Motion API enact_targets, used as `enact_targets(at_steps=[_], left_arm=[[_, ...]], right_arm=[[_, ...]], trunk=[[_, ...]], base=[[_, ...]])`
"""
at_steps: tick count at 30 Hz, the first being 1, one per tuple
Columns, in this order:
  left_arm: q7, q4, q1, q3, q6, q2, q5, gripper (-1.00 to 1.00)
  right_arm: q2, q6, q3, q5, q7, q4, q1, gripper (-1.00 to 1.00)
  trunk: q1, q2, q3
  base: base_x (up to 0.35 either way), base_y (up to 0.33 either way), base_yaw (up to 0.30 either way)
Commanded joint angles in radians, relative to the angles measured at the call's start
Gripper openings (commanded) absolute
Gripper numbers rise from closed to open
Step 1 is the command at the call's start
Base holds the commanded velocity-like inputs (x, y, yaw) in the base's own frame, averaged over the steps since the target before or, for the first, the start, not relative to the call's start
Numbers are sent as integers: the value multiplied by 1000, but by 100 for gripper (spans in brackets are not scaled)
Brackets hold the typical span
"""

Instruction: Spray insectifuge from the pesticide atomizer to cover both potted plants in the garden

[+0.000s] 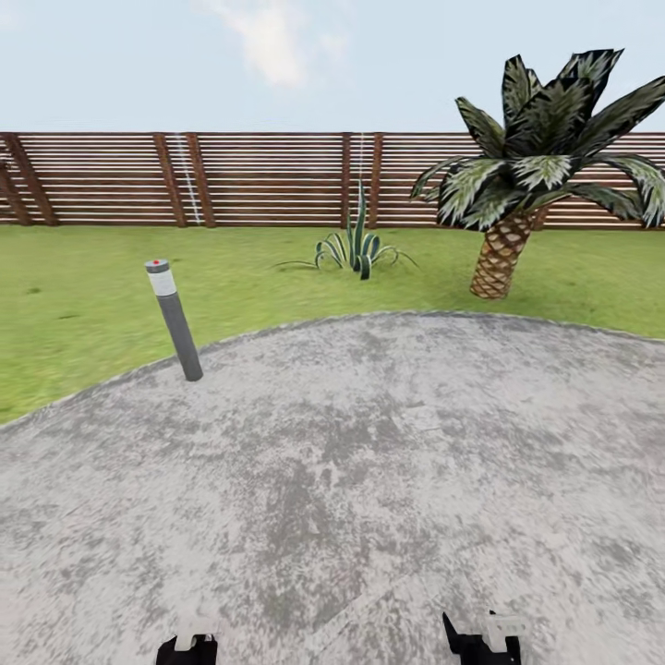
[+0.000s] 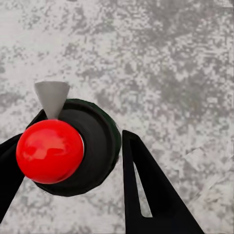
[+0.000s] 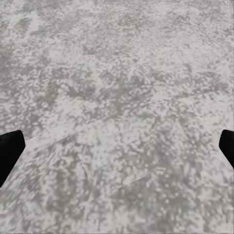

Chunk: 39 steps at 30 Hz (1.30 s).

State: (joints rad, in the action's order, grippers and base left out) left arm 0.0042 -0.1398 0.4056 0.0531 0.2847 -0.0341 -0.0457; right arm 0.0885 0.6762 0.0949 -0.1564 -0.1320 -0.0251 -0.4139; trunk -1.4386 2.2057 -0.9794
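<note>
Left gripper (image 2: 78,161): its two black fingers are pinched on a dark round-bodied object with a glossy red ball top and a small grey cone nozzle (image 2: 51,97), seen end-on in the left wrist view. I judge this to be the pesticide atomizer (image 2: 92,146), already picked up.

Right gripper (image 3: 117,151): spread wide, its black fingertips (image 3: 9,151) at the far edges of the right wrist view, with nothing between them and only speckled grey stone beneath.

Head view: both grippers peek in at the lower edge, left (image 1: 187,649) and right (image 1: 482,644), hanging low over the round grey stone patio (image 1: 369,462).

Progress: picking up looks done; spraying both potted plants is all still to do, and neither plant is found yet.

Surroundings: green lawn (image 1: 83,296) past the patio rim, brown slatted wooden fence (image 1: 259,180) behind it.

Not targets: a potless striped spiky agave (image 1: 356,251) and a tall scaly-trunked palm (image 1: 522,175).

Obstacle: a leaning grey bollard lamp with a red-dotted cap (image 1: 174,319) at the patio edge, ahead to the left; the patio is otherwise open.
</note>
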Motion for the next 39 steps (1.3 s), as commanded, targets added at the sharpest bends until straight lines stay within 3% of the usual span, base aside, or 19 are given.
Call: enact_targets(at_steps=[1,39], left_arm=[[0,2,1,5,4,0,-5,-100],[0,2,1,5,4,0,-5,-100]], right_arm=[[0,3,8,-11,-5,1,0,100],[0,3,8,-11,-5,1,0,100]], trunk=[[0,0,-1],[0,0,-1]], base=[[340,0,278],[340,-13,278]])
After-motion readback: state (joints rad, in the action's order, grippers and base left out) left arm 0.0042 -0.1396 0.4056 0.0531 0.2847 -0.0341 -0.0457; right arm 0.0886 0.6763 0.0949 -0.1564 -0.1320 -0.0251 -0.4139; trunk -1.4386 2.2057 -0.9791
